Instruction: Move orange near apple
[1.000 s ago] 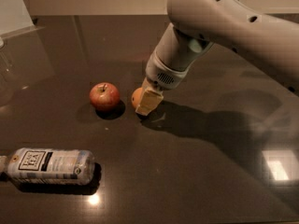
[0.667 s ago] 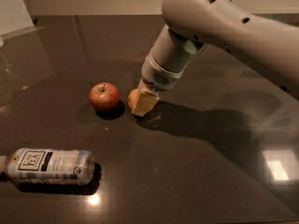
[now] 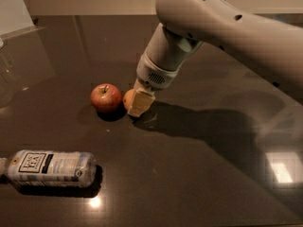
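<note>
The red apple (image 3: pixel 106 97) stands on the dark glossy table (image 3: pixel 199 174), left of centre. The orange (image 3: pixel 128 98) is right beside it, about touching its right side, and mostly hidden behind my gripper's pale finger (image 3: pixel 141 103). My gripper (image 3: pixel 134 101) comes down from the upper right on the thick grey arm (image 3: pixel 222 27) and is opening at the orange at table level. The second finger is hidden behind the fruit.
A clear plastic bottle with a white label (image 3: pixel 49 168) lies on its side at the front left. A pale panel (image 3: pixel 14 8) leans at the back left corner. The arm's shadow covers the table to the right of the fruit.
My gripper has pushed the orange to the left, closing the gap to the apple. The apple and the bottle have not moved.
</note>
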{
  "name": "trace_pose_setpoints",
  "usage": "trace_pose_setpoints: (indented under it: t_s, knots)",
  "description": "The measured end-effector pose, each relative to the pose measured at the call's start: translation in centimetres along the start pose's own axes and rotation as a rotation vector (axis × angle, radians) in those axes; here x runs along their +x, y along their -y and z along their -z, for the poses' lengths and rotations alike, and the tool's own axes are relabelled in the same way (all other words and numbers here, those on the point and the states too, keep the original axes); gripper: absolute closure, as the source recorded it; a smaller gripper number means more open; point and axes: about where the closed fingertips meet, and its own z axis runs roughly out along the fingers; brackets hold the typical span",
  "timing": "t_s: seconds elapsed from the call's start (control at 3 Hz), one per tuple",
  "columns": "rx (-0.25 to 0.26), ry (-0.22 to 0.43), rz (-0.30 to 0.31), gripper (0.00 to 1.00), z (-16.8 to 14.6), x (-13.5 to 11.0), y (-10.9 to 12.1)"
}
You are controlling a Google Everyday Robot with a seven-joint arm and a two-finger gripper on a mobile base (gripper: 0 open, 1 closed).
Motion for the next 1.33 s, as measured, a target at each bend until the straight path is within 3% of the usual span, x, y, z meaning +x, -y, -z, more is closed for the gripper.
trace_pose_setpoints:
  t_s: [0.67,1.0,1.33]
  knots:
    - [-0.029,0.003,0.015,0.12,-0.52,-0.09,0.06]
    - [-0.029,0.002,0.017,0.0,-0.55,-0.17,-0.01]
    - [-0.029,0.002,0.017,0.0,-0.56,-0.17,-0.02]
